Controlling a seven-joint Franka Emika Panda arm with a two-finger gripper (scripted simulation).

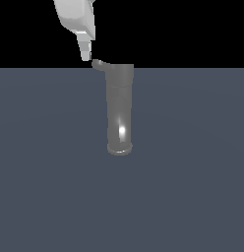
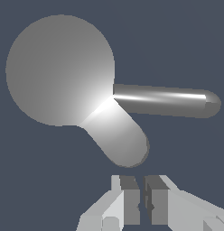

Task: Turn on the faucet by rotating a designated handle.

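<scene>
The faucet (image 1: 119,108) is a tall glossy grey cylinder standing upright on the floor, with a flared base ring. The handle (image 1: 99,64) is a short grey lever sticking out of its wider top toward the exterior view's left. My white gripper (image 1: 85,55) hangs just above and left of the handle's tip, apart from it. In the wrist view I look down on the faucet's round top (image 2: 59,70). The short lever nearest my gripper (image 2: 143,203) appears to be the handle (image 2: 120,135). My fingers (image 2: 129,203) stand almost together and hold nothing.
A second, longer grey bar (image 2: 163,100) sticks out of the faucet's top at an angle to the handle in the wrist view. It points toward the camera in the exterior view, in front of the body. The dark blue-grey floor (image 1: 193,197) spreads around the faucet.
</scene>
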